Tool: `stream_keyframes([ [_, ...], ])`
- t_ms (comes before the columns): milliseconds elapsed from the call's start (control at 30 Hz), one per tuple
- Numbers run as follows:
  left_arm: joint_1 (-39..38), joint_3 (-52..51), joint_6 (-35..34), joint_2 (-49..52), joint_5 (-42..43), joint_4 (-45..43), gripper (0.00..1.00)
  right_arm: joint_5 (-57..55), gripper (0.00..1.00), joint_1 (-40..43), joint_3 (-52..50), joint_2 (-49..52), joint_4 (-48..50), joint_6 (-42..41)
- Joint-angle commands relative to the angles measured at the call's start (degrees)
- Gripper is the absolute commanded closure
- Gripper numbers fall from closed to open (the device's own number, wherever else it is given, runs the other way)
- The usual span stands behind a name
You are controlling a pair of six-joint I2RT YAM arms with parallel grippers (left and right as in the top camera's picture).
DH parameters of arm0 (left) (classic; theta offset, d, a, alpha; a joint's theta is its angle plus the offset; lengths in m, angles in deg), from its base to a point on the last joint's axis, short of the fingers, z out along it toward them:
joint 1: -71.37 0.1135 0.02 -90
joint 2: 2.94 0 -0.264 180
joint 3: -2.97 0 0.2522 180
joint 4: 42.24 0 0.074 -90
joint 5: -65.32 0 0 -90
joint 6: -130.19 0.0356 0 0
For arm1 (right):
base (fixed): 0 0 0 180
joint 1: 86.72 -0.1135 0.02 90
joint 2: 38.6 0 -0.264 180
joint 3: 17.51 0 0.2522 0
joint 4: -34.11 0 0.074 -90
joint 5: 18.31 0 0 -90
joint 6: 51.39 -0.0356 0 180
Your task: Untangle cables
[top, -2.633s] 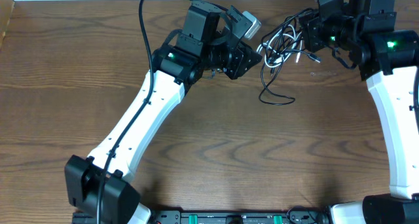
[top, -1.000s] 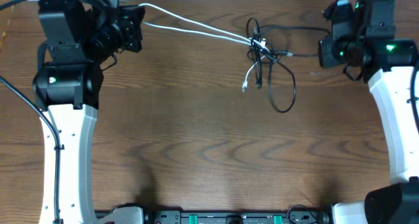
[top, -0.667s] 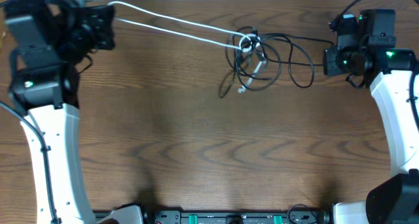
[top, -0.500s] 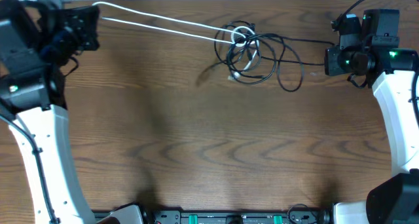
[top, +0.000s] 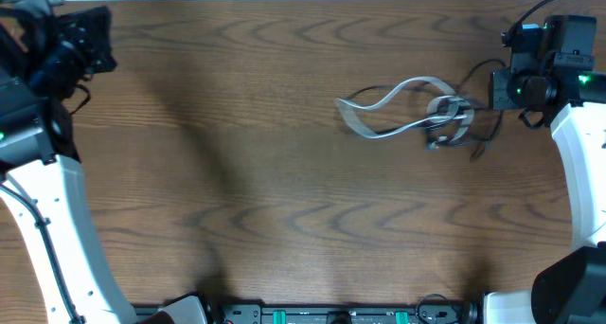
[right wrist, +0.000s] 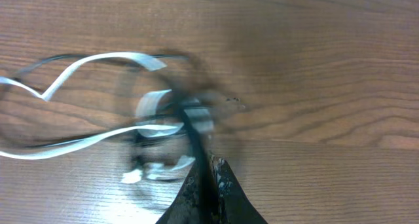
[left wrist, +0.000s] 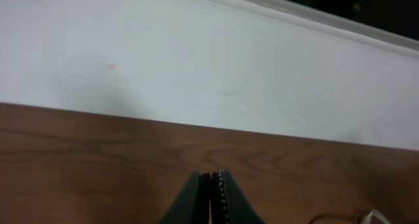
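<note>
The cables [top: 437, 116] are seen as a blurred bundle on the right part of the worktop [top: 284, 201], near the right hand [right wrist: 211, 175]. The white cable [top: 398, 89] is looped out to the bundle's left. The right hand is clamped on a black cable [right wrist: 194, 129] leading into the bundle. The left hand [left wrist: 211, 185] is held fully together at the far left corner, well apart from the cables.

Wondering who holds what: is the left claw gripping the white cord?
No: the left gripper is shut on nothing, and the white cable lies far off near the right gripper.
</note>
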Motion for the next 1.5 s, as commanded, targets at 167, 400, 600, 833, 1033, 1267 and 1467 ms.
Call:
stream_keyframes([
  [167, -8.2, 1.1, -0.5, 0.4, 1.1, 0.1, 0.93, 1.0, 0.99, -1.0, 0.0, 0.2, 0.0, -0.8],
  [400, -15.3, 1.1, -0.5, 4.0, 1.1, 1.2, 0.89, 2.2, 0.99, -4.5, 0.0, 0.2, 0.7, -0.6],
  [600, -21.5, 1.1, 0.2, 7.6, 1.2, 1.4, 0.87, 2.2, 0.99, -9.9, 0.0, 0.2, 1.7, -0.6],
  [833, -26.0, 1.1, 2.5, 9.2, 0.8, 1.3, 0.86, 2.2, 0.99, -16.7, 1.1, 0.1, 2.1, 0.1],
  [1033, -26.1, 1.1, 2.5, 9.2, 0.7, 1.3, 0.86, -0.5, 0.99, -21.0, 4.6, 0.1, 0.5, 1.4],
  [1267, -26.1, 1.1, 2.5, 9.2, 0.7, 1.2, 0.87, -1.4, 0.99, -22.7, 5.5, 0.1, -1.0, 1.6],
  [1467, -28.0, 1.0, 2.5, 10.2, 0.7, 1.2, 0.86, -1.4, 0.01, -22.7, 5.5, 0.1, -0.8, 1.6],
])
